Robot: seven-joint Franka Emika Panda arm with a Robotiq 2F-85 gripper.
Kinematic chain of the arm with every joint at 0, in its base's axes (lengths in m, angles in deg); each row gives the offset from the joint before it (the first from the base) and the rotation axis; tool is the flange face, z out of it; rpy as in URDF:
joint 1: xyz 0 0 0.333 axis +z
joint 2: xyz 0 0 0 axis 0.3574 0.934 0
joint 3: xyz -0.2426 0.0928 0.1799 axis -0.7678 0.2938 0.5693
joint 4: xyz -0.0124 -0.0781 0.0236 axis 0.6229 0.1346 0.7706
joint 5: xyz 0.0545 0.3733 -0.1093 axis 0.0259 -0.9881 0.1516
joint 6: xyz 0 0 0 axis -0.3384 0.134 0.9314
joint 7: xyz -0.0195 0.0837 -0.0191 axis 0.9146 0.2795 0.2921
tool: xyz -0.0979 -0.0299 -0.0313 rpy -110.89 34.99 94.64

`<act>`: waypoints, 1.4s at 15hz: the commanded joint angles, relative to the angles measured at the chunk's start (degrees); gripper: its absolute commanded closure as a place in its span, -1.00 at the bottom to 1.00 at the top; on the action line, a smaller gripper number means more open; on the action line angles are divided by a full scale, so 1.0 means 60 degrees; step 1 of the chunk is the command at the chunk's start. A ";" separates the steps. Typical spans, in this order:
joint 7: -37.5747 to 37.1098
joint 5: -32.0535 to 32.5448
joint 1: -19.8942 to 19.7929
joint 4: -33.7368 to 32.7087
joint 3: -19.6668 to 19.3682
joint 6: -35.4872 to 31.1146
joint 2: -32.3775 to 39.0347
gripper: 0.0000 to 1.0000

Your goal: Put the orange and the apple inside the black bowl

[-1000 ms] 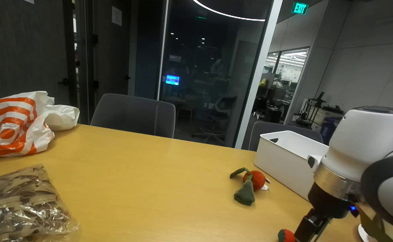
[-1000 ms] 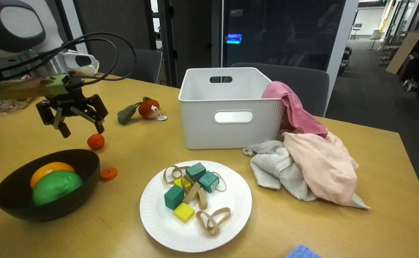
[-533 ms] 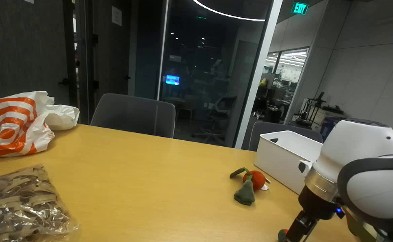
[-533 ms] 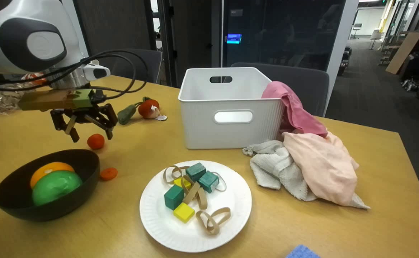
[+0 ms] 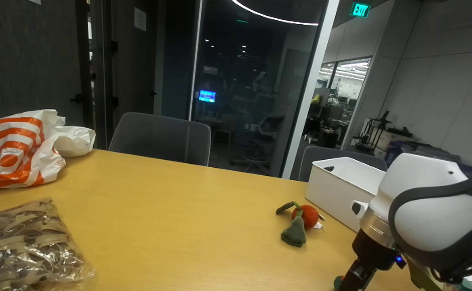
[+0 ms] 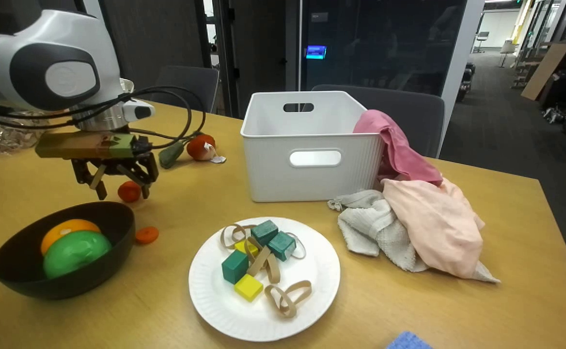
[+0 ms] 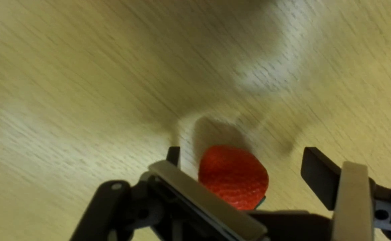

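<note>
The black bowl (image 6: pixel 65 290) stands at the left in an exterior view. The orange (image 6: pixel 70 227) lies inside it, behind a shiny green round fruit (image 6: pixel 77 253). I cannot tell whether this green fruit is the apple. My gripper (image 6: pixel 123 195) is open and low over the table, just behind the bowl. A small red fruit with a dimpled skin and a bit of green leaf (image 7: pixel 232 174) lies on the table between the open fingers (image 7: pixel 244 167), apart from both. It also shows behind the fingers in an exterior view (image 6: pixel 129 192). The bowl is out of the wrist view.
An orange disc (image 6: pixel 147 235) lies beside the bowl. A white plate (image 6: pixel 312 271) holds blocks and bands. Behind it stand a white bin (image 6: pixel 273 167) and cloths (image 6: pixel 433 228). A red round thing (image 6: pixel 199 147) and a green soft thing (image 6: pixel 170 155) lie farther back.
My gripper has come down and, in the view with the bowl, moved right to the small red fruit. Its fingers have partly closed. The bowl and the fruits have not moved.
</note>
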 commanded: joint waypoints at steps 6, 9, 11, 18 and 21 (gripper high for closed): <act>0.0727 -0.0660 -0.0204 -0.0176 0.0077 -0.0080 0.0117 0.95; 0.0779 -0.0640 -0.0240 -0.0171 0.0066 -0.0100 0.0116 0.81; 0.0805 -0.0566 -0.0265 -0.0139 0.0060 -0.0198 0.0123 0.74; 0.0419 0.0331 -0.0335 -0.0023 0.0053 -0.0893 0.0361 0.88; -0.0064 0.1207 -0.0413 0.0000 -0.0002 -0.1148 0.0503 0.89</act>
